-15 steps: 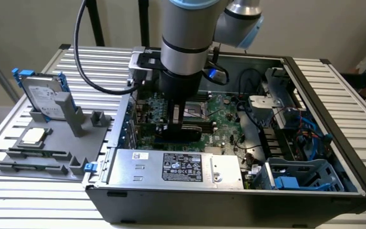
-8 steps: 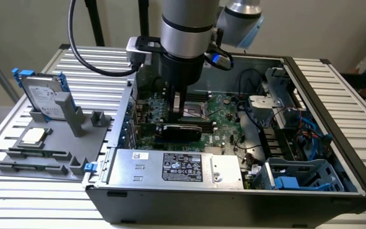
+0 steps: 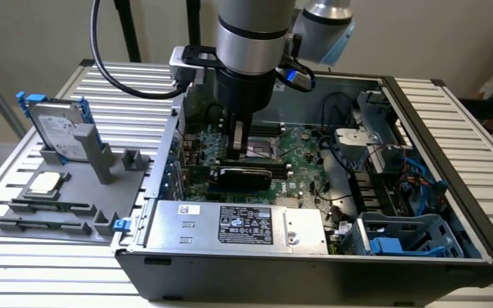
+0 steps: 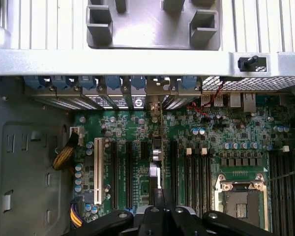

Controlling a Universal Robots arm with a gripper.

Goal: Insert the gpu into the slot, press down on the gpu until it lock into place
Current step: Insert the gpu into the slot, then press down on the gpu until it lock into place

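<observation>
Bench (image 3: pixel 49 273) slats nearest the camera, then the open PC case (image 3: pixel 315 279) lying on it, side panel off. Silver power-supply box (image 3: pixel 229 224) sits just inside the near wall. Right behind it is the gpu (image 3: pixel 244 176), standing on edge across the motherboard (image 3: pixel 305 146), low and roughly level, apparently at or in its slot. Can't tell if it is fully seated or latched. The gripper (image 3: pixel 238 153) is directly above the card, jaws shut and not holding it. In the wrist view the card runs edge-on as a thin line from near the jaws toward the rear brackets, between the black expansion slots. The CPU socket (image 4: pixel 241 196) is off to one side, a short way from the card. Further off, on the exterior view's left, a grey fixture (image 3: pixel 101 192) holds the hard drive (image 3: pixel 58 125), untouched. Step in hand, by my read: insertion, at the point of seating. Locking calls for straight-down pressure with the card kept upright and in line with the slot. Any tilt risks jamming the edge connector.
</observation>
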